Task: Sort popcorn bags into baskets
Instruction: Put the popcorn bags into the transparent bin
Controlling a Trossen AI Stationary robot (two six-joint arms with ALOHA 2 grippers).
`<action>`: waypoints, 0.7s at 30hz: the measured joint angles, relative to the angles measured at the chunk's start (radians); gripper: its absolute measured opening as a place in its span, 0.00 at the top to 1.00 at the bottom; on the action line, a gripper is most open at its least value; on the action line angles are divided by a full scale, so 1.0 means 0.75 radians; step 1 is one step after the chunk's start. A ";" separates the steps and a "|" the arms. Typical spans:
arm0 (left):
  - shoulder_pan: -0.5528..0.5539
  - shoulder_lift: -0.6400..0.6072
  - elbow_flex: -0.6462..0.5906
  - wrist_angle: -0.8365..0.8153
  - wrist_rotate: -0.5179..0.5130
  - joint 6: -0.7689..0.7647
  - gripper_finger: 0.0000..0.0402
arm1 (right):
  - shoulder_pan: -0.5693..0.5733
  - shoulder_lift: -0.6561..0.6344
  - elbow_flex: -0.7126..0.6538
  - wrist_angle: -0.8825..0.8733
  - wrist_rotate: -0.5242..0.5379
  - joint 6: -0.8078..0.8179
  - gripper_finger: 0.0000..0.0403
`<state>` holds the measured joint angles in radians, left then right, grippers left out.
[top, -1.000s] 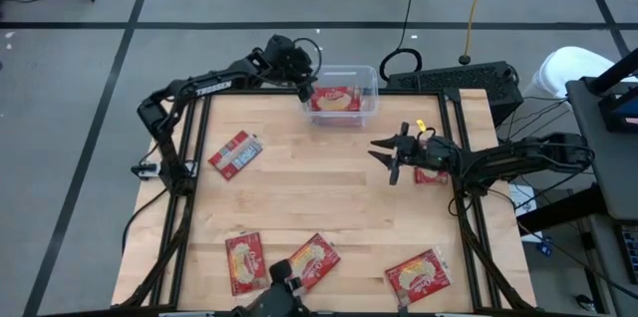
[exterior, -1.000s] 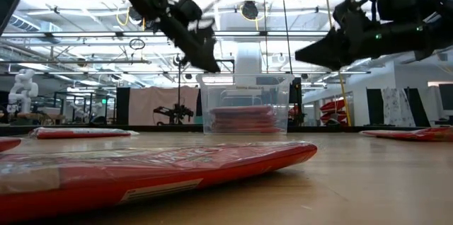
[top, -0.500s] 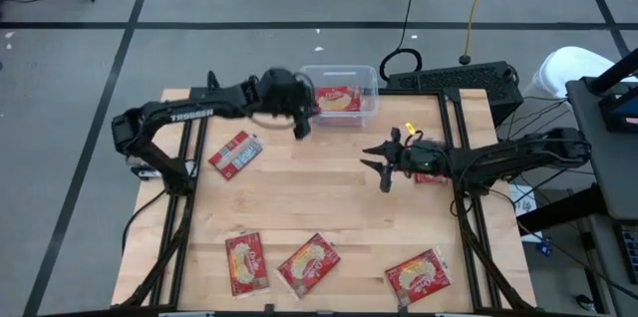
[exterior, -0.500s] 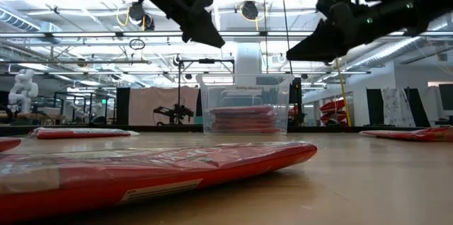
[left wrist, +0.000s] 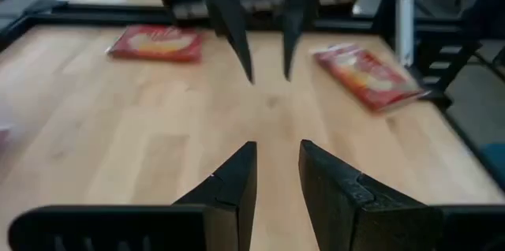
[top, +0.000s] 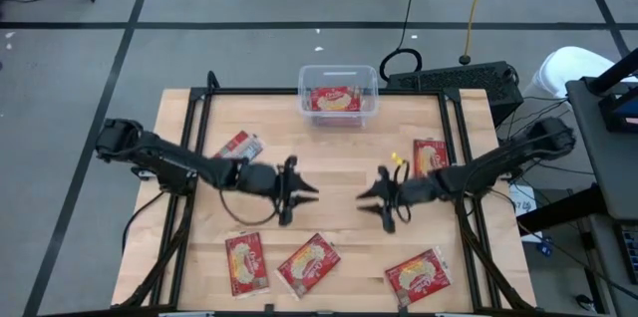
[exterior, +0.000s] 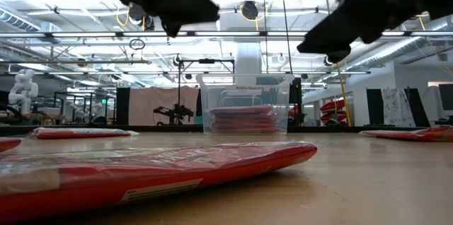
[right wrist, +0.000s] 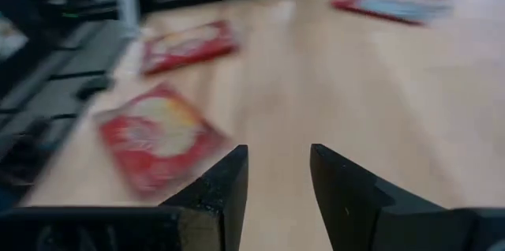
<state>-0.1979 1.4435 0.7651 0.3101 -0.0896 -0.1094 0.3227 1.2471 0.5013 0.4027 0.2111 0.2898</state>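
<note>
Red-and-yellow flat popcorn packet beside left arm (top: 237, 145): partly hidden under arm link in high view.

Near red packet along counter front (exterior: 141, 172): cut by left edge in low view, label too blurred to read.

Clear rectangular plastic tub (exterior: 245, 105): red packets stacked inside, count unclear in low view.

Left end effector (exterior: 185, 14) and right end effector (exterior: 322, 41): dark silhouettes in low view, cut by top edge.

Packets in right wrist view (right wrist: 158, 136): motion-blurred, print unreadable.
</note>
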 joint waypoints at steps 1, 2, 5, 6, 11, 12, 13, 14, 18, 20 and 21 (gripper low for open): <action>-0.049 0.006 -0.005 0.013 -0.043 -0.012 0.75 | 0.041 0.041 0.002 0.042 0.009 0.021 0.68; -0.095 0.012 -0.009 0.011 -0.087 -0.029 0.75 | 0.083 0.081 0.001 0.070 0.037 0.043 0.68; -0.214 0.015 -0.008 0.021 -0.189 -0.095 0.75 | 0.186 0.224 0.001 0.168 0.102 0.103 0.68; -0.247 0.014 -0.008 0.027 -0.222 -0.123 0.75 | 0.214 0.267 0.000 0.194 0.119 0.125 0.68; -0.379 0.015 -0.008 0.013 -0.390 -0.213 0.75 | 0.327 0.502 0.142 0.155 0.137 0.147 0.68; -0.398 0.014 -0.007 0.002 -0.411 -0.228 0.75 | 0.350 0.554 0.209 0.106 0.139 0.103 0.68; -0.416 0.014 -0.007 -0.013 -0.430 -0.243 0.75 | 0.369 0.607 0.288 0.049 0.151 0.056 0.68; -0.431 0.014 -0.007 -0.031 -0.448 -0.252 0.75 | 0.385 0.653 0.359 -0.015 0.177 0.014 0.68; -0.470 0.015 -0.007 -0.072 -0.505 -0.267 0.75 | 0.417 0.811 0.638 -0.280 0.284 -0.105 0.68; -0.481 0.015 -0.007 -0.094 -0.512 -0.267 0.75 | 0.419 0.854 0.731 -0.388 0.314 -0.133 0.67; -0.483 0.015 -0.007 -0.101 -0.515 -0.267 0.75 | 0.419 0.870 0.766 -0.409 0.313 -0.148 0.66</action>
<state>-0.5601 1.4548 0.7598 0.2340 -0.4757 -0.3093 0.6369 1.8992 1.0757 0.0959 0.4457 0.1791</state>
